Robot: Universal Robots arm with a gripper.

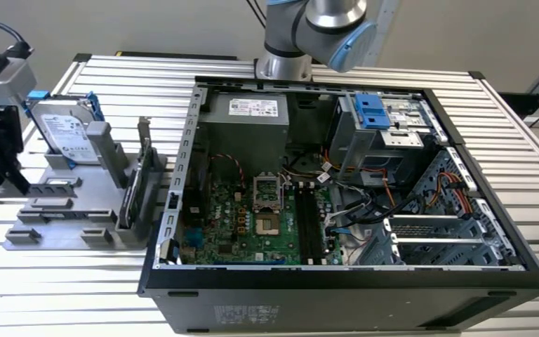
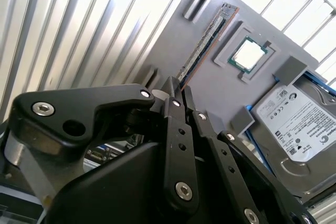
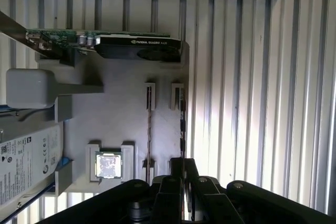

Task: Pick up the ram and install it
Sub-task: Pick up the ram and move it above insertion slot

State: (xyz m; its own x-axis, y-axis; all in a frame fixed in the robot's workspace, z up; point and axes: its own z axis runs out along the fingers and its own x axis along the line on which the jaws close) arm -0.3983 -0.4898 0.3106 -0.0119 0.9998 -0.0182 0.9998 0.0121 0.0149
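Gripper (image 2: pixel 177 85) first: you have its black fingers (image 2: pixel 171 145) drawn close together and pinched on the near end of the ram (image 2: pixel 208 41). The stick's thin edge runs straight out from between the tips in both wrist views. The ram is held on edge above the grey fixture plate (image 2: pixel 226 95), and its far end is clear of the small raised holders (image 3: pixel 178 96).

Just beside the ram, a square processor chip (image 2: pixel 251 55) lies flat in its own framed recess on the same plate. Past the chip, a silver hard drive (image 2: pixel 299 124) with blue rails leans in a bracket at the plate's edge. In the first wrist view a graphics card (image 3: pixel 137 45) stands on edge along the plate's far side.

In the exterior view you find the gripper at the left edge of the frame, about mid-height and low over the plate. The hard drive is upright behind it in the upper left. The card stands between the plate and the open computer case (image 1: pixel 344 298).

That case fills the middle and right of the frame and lies on its side on the slatted metal table (image 1: pixel 73 295). Inside it, the green motherboard (image 1: pixel 241 225) faces up in the lower middle, with the long black memory slots (image 1: pixel 311 226) beside it. A grey power supply (image 1: pixel 246 119) sits above them. The arm's base (image 1: pixel 283 67) rises at the top centre, behind the case.
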